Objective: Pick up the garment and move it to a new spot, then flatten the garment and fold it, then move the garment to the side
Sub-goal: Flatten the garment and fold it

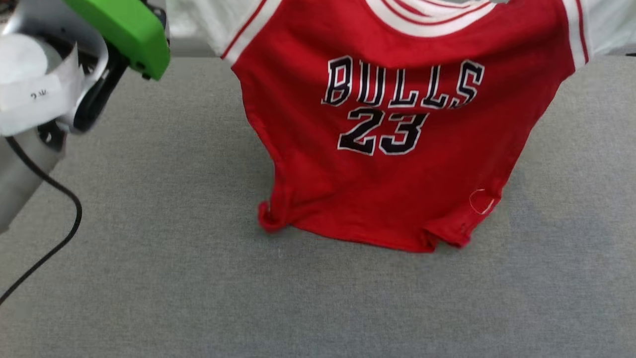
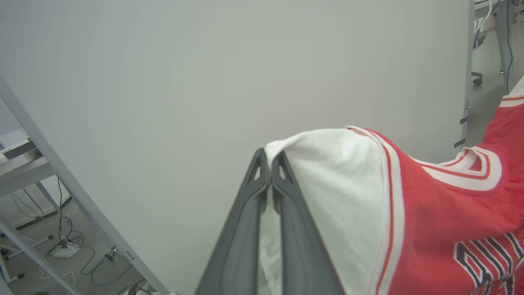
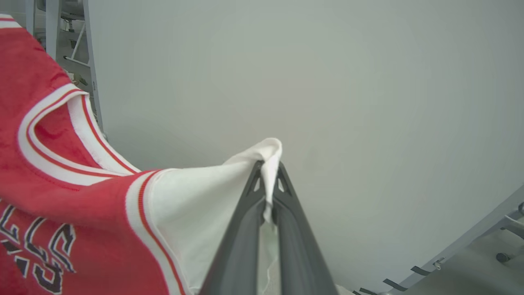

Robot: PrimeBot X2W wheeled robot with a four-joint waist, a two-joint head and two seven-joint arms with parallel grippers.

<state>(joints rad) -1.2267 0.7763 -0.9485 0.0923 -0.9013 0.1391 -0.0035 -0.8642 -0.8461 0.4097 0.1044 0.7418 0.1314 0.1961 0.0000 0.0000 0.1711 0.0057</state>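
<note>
A grey counter point(image 1: 149, 278) with a woven, felt-like cover spread across the head view, its edges cut off on every side but the far one. In both wrist views a plain pale wall point(image 2: 163, 82) stood behind the grippers, with metal frame legs and floor cables blurred at the corners.

The garment point(image 1: 397, 189) hung spread between the two grippers at the middle and right of the counter, chest facing the head camera. Its collar and shoulders ran out of the top of that view, and both white sleeves were mostly cut off there. The red cloth was soft knit, narrowing downward in loose folds. The hem seemed to touch the counter, curled into a small knot at its left corner and rumpled at the right.

The left arm point(image 1: 30, 74) showed at the upper left as a pale rounded shell with a glossy green cover and a paper label whose writing was too blurred to read. A thin black cable point(image 1: 64, 233) looped down from it.

The left gripper point(image 2: 270, 157) had its long dark fingers pressed together on the white sleeve edge. The right gripper point(image 3: 269, 168) was likewise clamped on the other sleeve, a tuft of white cloth poking out past its tips.

The black, white-outlined lettering point(image 1: 402, 84) read "BULLS" over "23".
</note>
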